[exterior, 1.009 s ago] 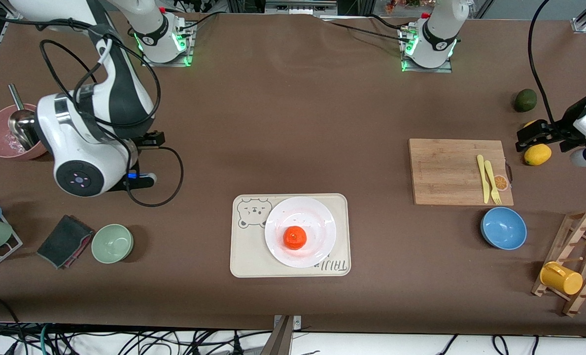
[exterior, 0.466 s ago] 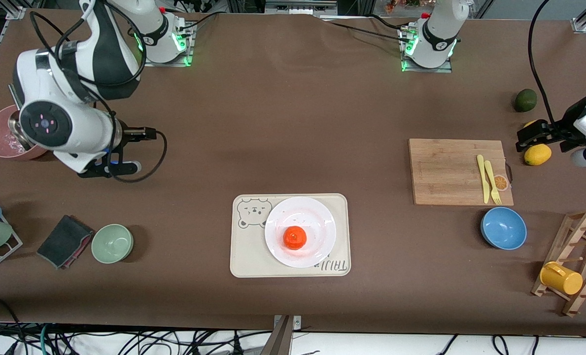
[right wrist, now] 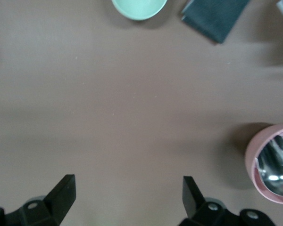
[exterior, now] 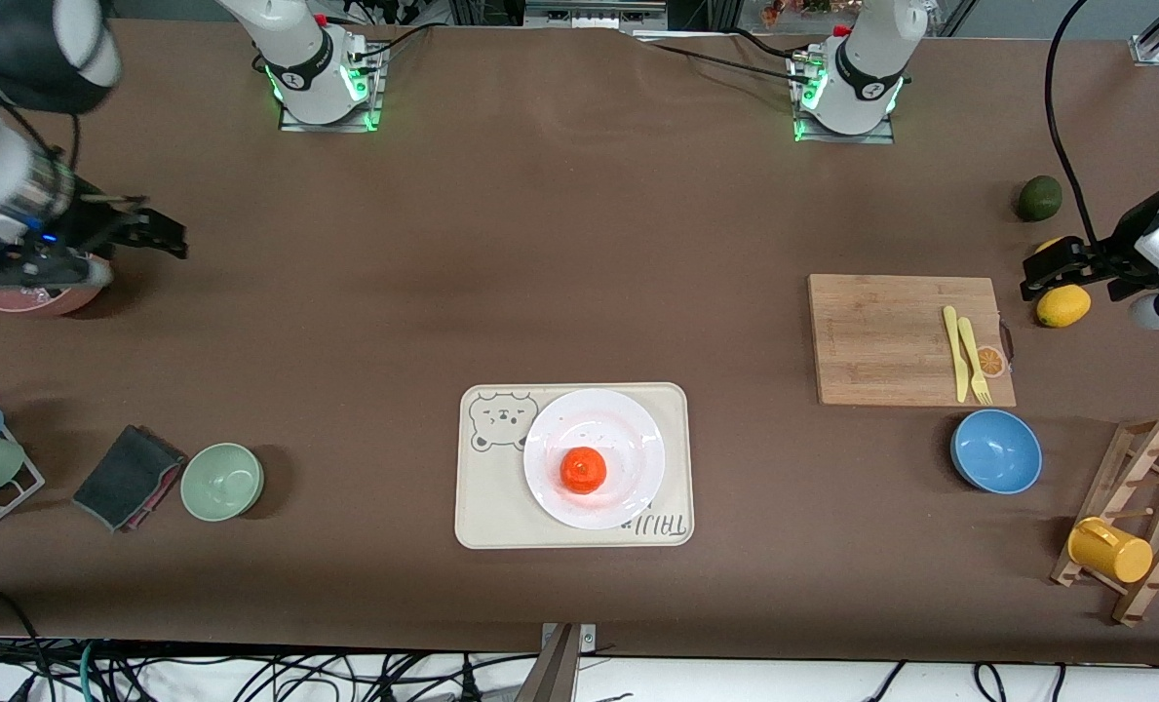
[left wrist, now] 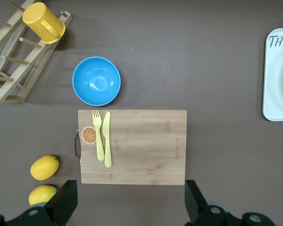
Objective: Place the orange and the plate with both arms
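The orange (exterior: 584, 469) sits in the middle of the white plate (exterior: 630, 427). The plate rests on the cream bear tray (exterior: 482, 512) at the table's middle. My right gripper (exterior: 166, 234) is open and empty, up over bare table beside the pink bowl (exterior: 23, 295) at the right arm's end; its wrist view (right wrist: 128, 186) shows only brown table between the fingers. My left gripper (exterior: 1035, 273) is open and empty over the lemons at the left arm's end; in its wrist view (left wrist: 131, 190) it hangs by the cutting board's edge, with the tray's end (left wrist: 276, 94) in sight.
A wooden cutting board (exterior: 891, 336) carries a yellow knife and fork (exterior: 964, 353). A blue bowl (exterior: 995, 450), a lemon (exterior: 1063, 305), an avocado (exterior: 1039, 198) and a rack with a yellow mug (exterior: 1110, 551) lie around it. A green bowl (exterior: 222, 481) and a dark cloth (exterior: 129, 476) lie toward the right arm's end.
My right arm has swung up and away from the table's middle toward its own end, still moving near the pink bowl. The left arm, the orange and the plate have not moved.
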Robot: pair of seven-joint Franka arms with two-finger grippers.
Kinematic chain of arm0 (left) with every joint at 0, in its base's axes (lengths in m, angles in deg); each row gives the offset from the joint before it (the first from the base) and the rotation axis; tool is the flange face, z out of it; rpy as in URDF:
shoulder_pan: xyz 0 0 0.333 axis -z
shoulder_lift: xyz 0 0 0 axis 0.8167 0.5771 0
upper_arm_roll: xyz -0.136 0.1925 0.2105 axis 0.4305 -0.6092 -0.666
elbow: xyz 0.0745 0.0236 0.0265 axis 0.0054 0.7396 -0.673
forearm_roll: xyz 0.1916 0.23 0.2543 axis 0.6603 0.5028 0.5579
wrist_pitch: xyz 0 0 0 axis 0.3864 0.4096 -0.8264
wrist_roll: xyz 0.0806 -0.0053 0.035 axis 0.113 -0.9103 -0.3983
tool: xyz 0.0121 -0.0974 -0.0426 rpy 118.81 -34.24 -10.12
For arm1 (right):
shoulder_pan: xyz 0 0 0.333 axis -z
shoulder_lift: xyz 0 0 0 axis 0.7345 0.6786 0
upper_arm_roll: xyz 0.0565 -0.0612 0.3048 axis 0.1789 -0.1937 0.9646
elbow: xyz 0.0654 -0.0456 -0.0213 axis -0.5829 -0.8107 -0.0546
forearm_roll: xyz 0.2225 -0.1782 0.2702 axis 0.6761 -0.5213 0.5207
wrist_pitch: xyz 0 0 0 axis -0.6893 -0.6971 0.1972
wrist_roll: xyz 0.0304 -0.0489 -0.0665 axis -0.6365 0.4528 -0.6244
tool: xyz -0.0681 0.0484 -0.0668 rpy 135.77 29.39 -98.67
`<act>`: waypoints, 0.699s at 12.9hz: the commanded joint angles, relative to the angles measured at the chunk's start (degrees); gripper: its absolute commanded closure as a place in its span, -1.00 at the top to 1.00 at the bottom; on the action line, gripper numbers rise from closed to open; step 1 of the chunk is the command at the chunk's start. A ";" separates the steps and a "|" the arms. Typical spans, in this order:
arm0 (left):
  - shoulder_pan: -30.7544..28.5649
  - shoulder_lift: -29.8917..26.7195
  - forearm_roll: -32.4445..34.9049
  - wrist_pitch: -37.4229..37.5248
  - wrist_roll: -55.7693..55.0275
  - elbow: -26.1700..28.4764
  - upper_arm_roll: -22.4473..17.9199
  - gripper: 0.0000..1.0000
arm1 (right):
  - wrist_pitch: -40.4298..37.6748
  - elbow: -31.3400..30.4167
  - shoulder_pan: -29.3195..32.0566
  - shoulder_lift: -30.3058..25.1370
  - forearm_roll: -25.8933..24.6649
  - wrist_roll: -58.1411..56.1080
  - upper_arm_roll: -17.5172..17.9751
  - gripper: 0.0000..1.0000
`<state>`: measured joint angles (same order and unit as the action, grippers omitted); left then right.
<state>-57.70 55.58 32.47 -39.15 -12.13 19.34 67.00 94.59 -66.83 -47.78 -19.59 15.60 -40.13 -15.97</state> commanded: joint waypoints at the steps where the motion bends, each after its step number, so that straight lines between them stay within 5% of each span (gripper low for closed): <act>1: -0.31 0.65 -1.22 0.32 1.40 -1.34 0.01 1.00 | -4.40 9.05 -0.27 2.44 0.73 0.07 -0.81 1.00; 9: -0.39 0.74 -1.31 0.32 1.40 -1.34 0.01 1.00 | -6.26 11.73 -0.45 3.69 0.81 -0.46 -0.91 1.00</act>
<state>-57.72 55.64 32.47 -39.15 -12.13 19.34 66.99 89.96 -56.76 -48.05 -16.17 15.67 -40.13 -17.24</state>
